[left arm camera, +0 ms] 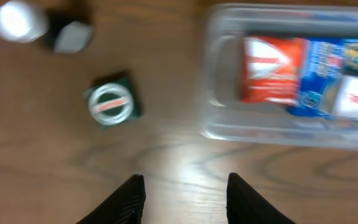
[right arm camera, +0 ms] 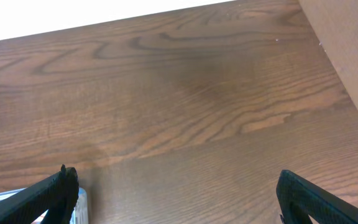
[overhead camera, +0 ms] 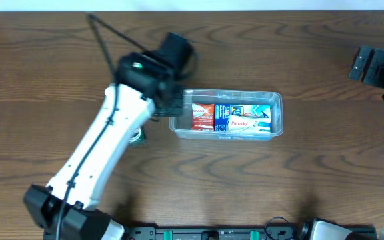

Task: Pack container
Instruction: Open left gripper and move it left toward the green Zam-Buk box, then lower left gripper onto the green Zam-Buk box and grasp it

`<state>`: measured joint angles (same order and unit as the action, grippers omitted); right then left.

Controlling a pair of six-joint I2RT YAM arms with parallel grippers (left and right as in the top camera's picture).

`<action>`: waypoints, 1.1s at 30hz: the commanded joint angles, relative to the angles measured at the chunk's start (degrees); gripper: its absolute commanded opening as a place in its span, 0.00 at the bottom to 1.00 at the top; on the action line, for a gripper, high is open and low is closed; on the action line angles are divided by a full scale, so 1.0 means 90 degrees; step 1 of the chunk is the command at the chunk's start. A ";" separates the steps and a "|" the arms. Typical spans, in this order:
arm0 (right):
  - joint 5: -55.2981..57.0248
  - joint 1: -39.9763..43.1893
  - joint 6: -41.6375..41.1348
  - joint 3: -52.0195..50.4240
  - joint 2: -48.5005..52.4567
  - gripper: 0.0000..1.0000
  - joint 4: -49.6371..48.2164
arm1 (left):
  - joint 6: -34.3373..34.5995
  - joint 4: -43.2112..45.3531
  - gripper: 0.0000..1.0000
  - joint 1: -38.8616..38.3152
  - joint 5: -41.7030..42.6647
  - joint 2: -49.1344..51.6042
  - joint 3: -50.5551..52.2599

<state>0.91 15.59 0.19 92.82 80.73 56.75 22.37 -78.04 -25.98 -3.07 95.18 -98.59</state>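
Note:
The clear plastic container (overhead camera: 277, 112) lies mid-table and holds a red Panadol box (overhead camera: 203, 117) and a blue Panadol box (overhead camera: 244, 117) side by side. My left gripper (overhead camera: 167, 101) hovers at the container's left end. In the left wrist view it is open and empty (left arm camera: 185, 183) above bare wood, with the container (left arm camera: 278, 135), red box (left arm camera: 271, 68) and blue box (left arm camera: 337, 78) ahead to the right. My right gripper (overhead camera: 364, 63) is at the far right, open and empty (right arm camera: 179, 180). A corner of the container (right arm camera: 82, 208) shows by its left finger.
A small dark green box with a white ring on it stands on the table left of the container, and its edge shows beside my left arm (overhead camera: 137, 137). A white-capped bottle (left arm camera: 18, 20) and a small grey-topped item (left arm camera: 72, 36) stand farther off. The left arm crosses the table's left half.

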 commanded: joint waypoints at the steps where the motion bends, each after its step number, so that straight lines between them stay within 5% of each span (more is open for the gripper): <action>1: 0.0019 0.0039 -0.0109 0.0010 0.0012 0.99 0.0007 | 0.0498 -0.0134 0.44 0.0505 -0.0119 0.0032 0.0270; 17: 0.0019 0.0039 -0.0109 0.0010 0.0012 0.99 0.0007 | 0.0801 0.2579 0.67 0.1547 0.0381 0.0029 0.3725; 25: 0.0019 0.0039 -0.0109 0.0010 0.0012 0.99 0.0007 | -0.0231 0.3291 0.81 0.2035 0.0656 0.0032 0.4267; 33: 0.0022 0.0039 -0.0109 0.0010 0.0012 0.99 0.0007 | -0.0656 0.3759 0.85 0.2035 0.0726 0.0041 0.4367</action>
<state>0.91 15.59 0.19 92.82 80.73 56.77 19.33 -44.56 -7.81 2.96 95.37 -59.53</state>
